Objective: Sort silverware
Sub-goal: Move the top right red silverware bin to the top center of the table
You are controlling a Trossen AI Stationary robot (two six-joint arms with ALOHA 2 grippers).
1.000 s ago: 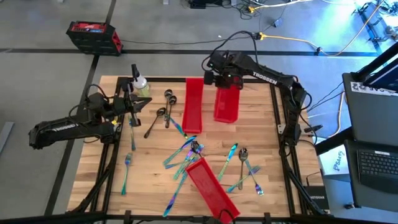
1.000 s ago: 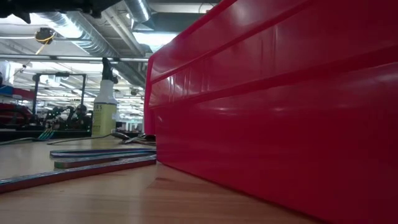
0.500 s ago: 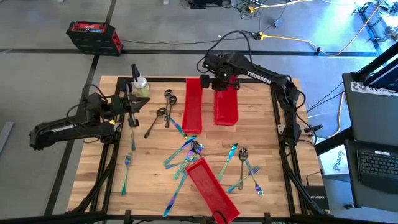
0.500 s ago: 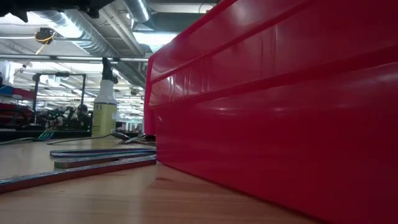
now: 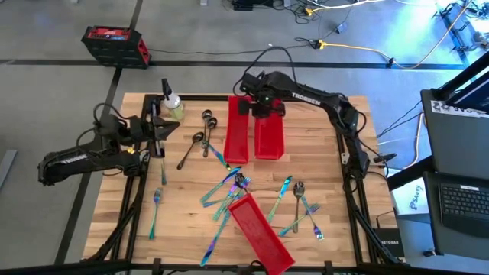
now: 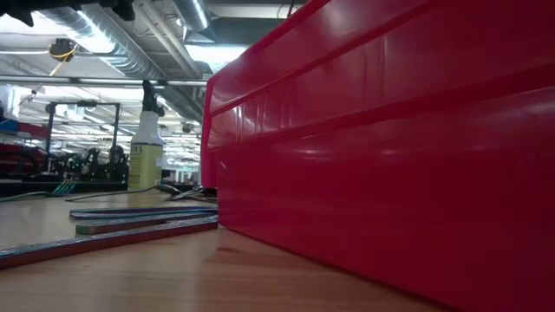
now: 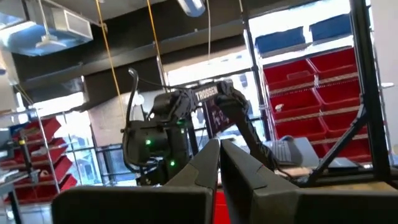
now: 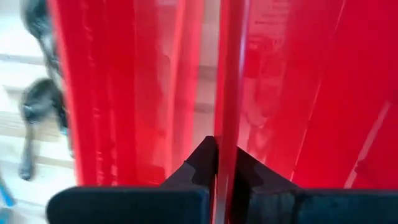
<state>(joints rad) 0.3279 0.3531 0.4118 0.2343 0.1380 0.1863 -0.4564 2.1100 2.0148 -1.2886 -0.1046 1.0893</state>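
High view showed the left gripper [image 5: 162, 127] hovering pinched shut and empty near the table's [image 5: 336, 237] far left corner, while the silverware [image 5: 233, 187] lay scattered mid-table, unsorted. Over by the far edge, the right gripper [image 5: 258, 107] had clamped a red bin's [image 5: 269, 137] wall, seemingly to line it up beside its neighbour [image 5: 237, 130].

In the low view a red bin [image 6: 390, 147] filled the right of the frame, cut off by its edges and hiding the table behind it; the silverware [image 6: 130, 221] at lower left ran off the edge; in the right wrist view a dark spoon [image 8: 34, 118] at left was blurred.
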